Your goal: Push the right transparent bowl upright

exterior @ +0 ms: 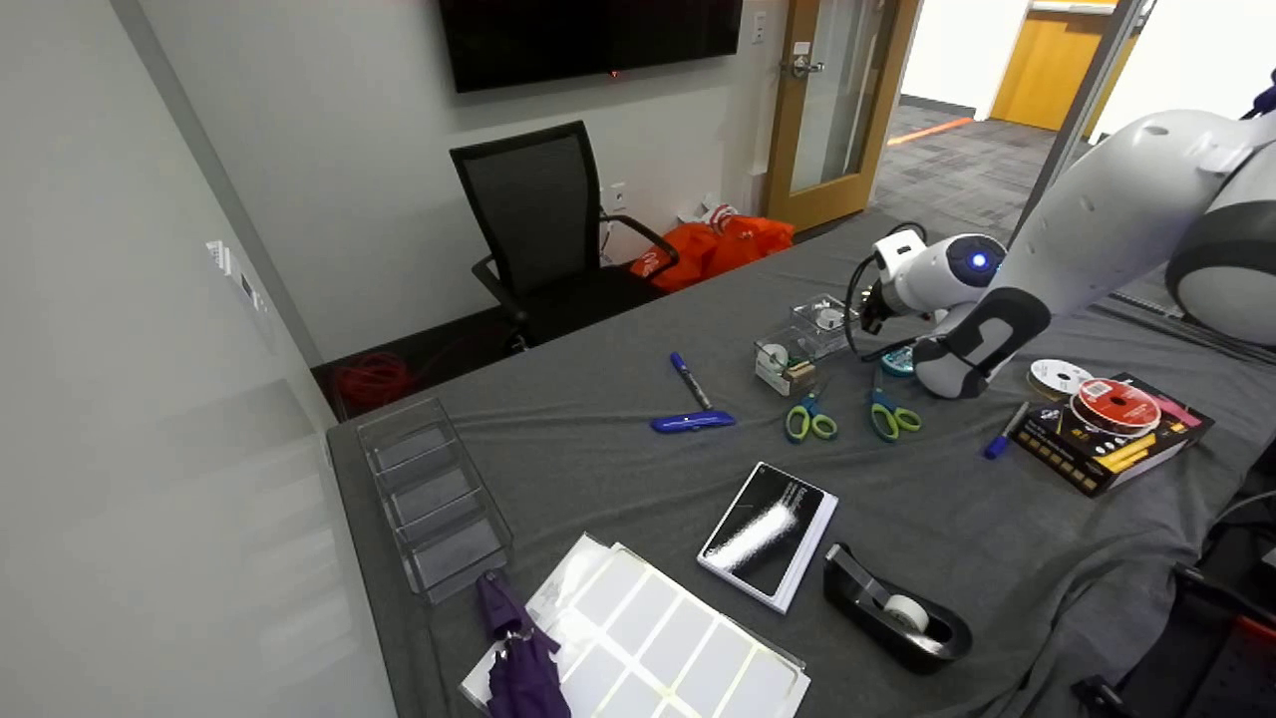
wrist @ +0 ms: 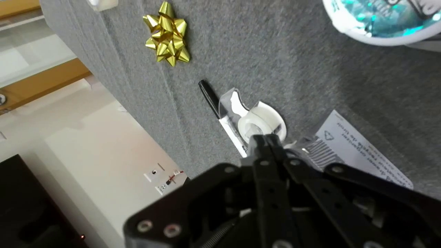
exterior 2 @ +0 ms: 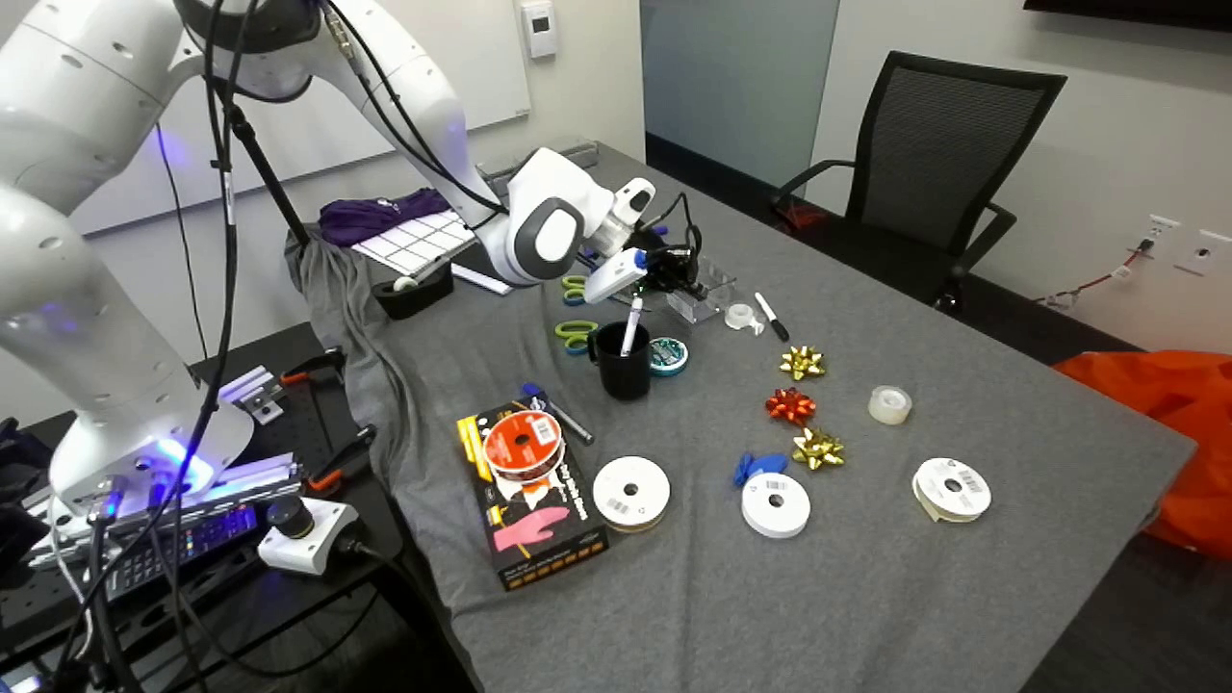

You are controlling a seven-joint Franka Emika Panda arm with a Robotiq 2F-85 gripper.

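my claw is in by the clear plastic on the counter, fingers together at the tips, nothing showing between them. the task's thing: in an exterior view i see a near bin and, at its one o'clock, a far bin, with the claw at the far bin's three o'clock. which is the right one, i can't tell, nor whether i'm touching it or how it's tilted. scissors lie at the near bin's five o'clock. wrist view, from my tips: tape just off at twelve, marker at ten, gold bow farther out between ten and eleven, teal disc past one, label at three. in an exterior view, there's a mug at seven o'clock from the claw, a pale pen leaning in it.
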